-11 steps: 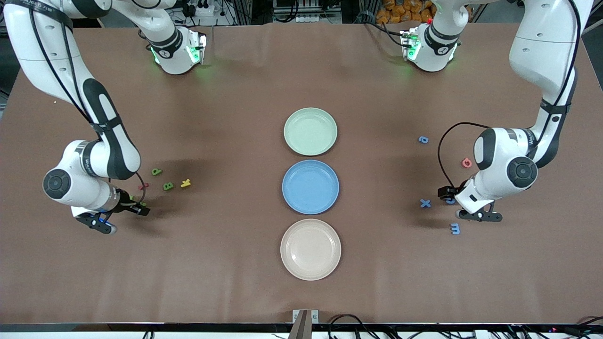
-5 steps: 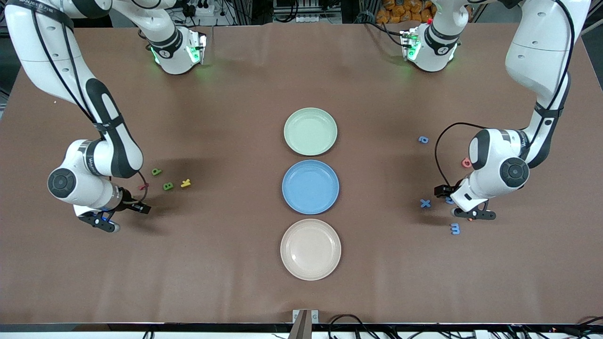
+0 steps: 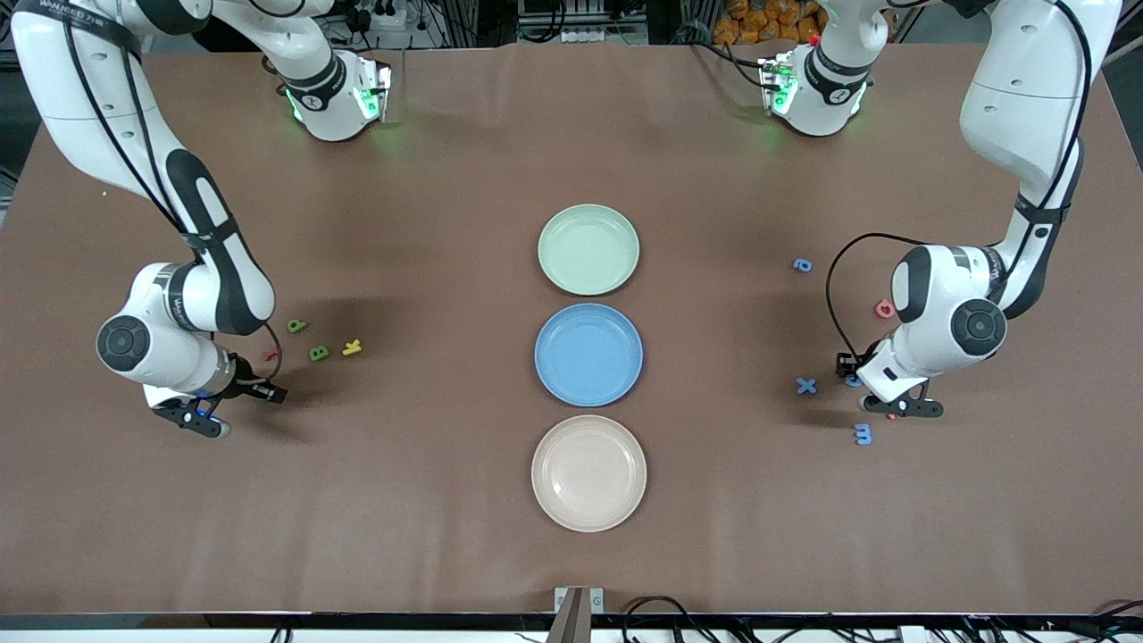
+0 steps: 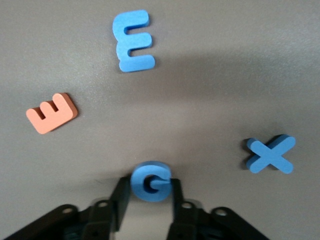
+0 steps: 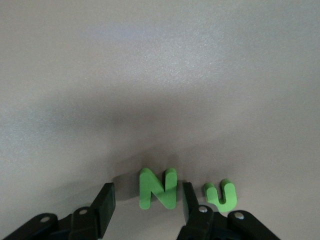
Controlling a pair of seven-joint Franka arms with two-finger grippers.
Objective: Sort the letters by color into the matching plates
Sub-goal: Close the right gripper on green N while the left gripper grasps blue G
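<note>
My left gripper (image 4: pixel 150 182) is low at the table, its fingers (image 4: pixel 122 192) on both sides of a blue letter G (image 4: pixel 150 181). In the front view it (image 3: pixel 855 382) is beside a blue X (image 3: pixel 806 386). My right gripper (image 5: pixel 147 192) is open and low around a green N (image 5: pixel 157 188), with a gap on one side; a green U (image 5: pixel 221 194) lies just outside it. In the front view it (image 3: pixel 254 390) hides the N. The pale green plate (image 3: pixel 588 249), blue plate (image 3: pixel 588 354) and beige plate (image 3: pixel 588 472) stand empty in a row at the table's middle.
Near my left gripper lie a blue E (image 4: pixel 133 42), an orange E (image 4: pixel 51 113), a red letter (image 3: pixel 884 308) and a blue one (image 3: pixel 804 264). Near my right gripper lie two green letters (image 3: pixel 296 326) (image 3: pixel 319 354), a yellow K (image 3: pixel 353 347) and a small red piece (image 3: pixel 269 354).
Both wrists have shifted a little over their letter groups and settled lower. No letter has left the table and the plates have not moved.
</note>
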